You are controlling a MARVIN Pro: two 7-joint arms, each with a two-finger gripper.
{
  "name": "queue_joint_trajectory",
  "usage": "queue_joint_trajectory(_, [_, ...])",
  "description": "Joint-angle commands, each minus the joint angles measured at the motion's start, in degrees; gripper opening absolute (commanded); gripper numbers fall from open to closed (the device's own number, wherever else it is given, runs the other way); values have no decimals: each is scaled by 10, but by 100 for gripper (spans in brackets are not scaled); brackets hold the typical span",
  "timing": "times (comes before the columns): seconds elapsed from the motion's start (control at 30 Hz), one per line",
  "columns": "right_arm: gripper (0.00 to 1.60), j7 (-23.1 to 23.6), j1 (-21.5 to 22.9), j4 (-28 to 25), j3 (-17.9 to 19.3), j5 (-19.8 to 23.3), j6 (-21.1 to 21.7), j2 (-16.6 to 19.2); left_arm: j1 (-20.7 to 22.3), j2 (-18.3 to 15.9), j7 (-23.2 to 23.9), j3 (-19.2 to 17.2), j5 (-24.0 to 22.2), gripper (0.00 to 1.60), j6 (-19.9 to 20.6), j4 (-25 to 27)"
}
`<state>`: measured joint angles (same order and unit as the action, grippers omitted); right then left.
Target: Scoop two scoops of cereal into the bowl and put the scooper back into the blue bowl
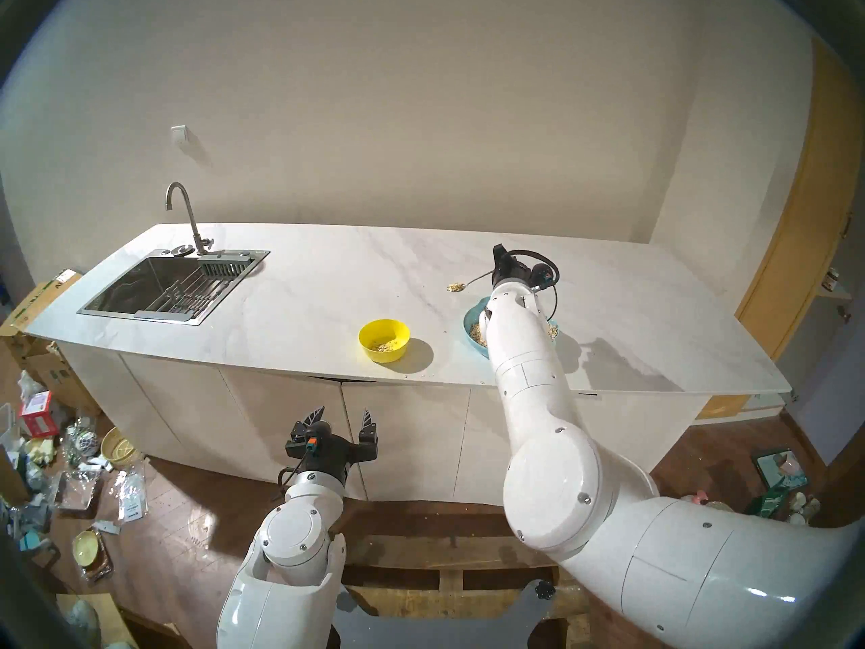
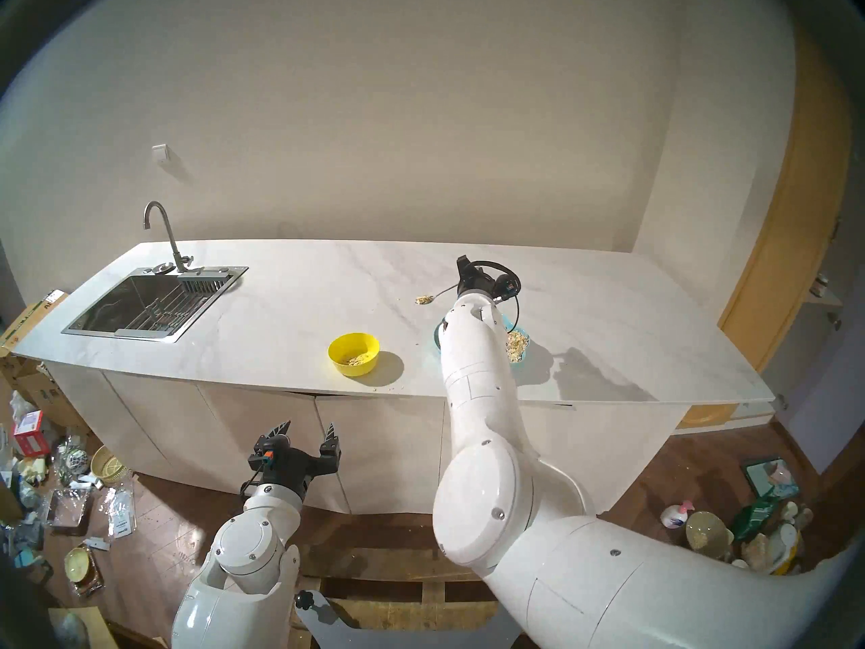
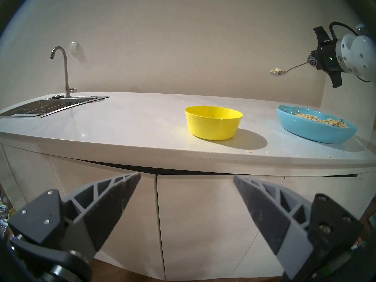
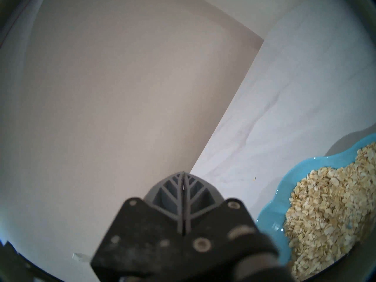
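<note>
My right gripper [image 1: 495, 271] [image 3: 311, 60] [image 4: 183, 173] is shut on the handle of the scooper [image 1: 472, 280] [image 2: 440, 294] [image 3: 295, 68], a slim silver spoon. Its head carries a small heap of cereal, held high above the counter, left of the blue bowl [image 1: 472, 327] [image 3: 315, 131] [image 4: 270, 214]. That bowl holds a heap of cereal [image 3: 321, 119] [image 4: 325, 214] and is partly hidden by my right arm. The yellow bowl [image 1: 384, 340] [image 2: 353, 353] [image 3: 213, 121] stands to its left with some flakes inside. My left gripper [image 1: 343, 416] [image 3: 187, 175] hangs open and empty in front of the counter's front edge.
A steel sink [image 1: 154, 283] with a faucet [image 1: 187, 212] takes up the counter's left end. A few loose flakes [image 1: 407, 376] lie near the front edge. Boxes, bags and dishes litter the floor on both sides.
</note>
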<state>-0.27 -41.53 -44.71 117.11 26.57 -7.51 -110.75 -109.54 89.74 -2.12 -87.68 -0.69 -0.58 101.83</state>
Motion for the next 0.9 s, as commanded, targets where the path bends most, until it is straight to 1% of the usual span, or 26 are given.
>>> queue_joint_trajectory(0.0, [0,1,-1,-29,-18,-10,14,-18,3,0,2,1,-1,160,-3,15])
queue_joint_trajectory(0.4, [0,3,-19,-42,-39,-18,28,-42,3,0,2,1,-1,160,-4,15])
queue_joint_trajectory(0.7, [0,6,-30,-49,-59,-23,39,-43,3,0,2,1,-1,160,-4,15])
queue_joint_trajectory(0.87, [0,7,-32,-39,-73,-28,42,-43,4,0,2,1,-1,160,-4,14])
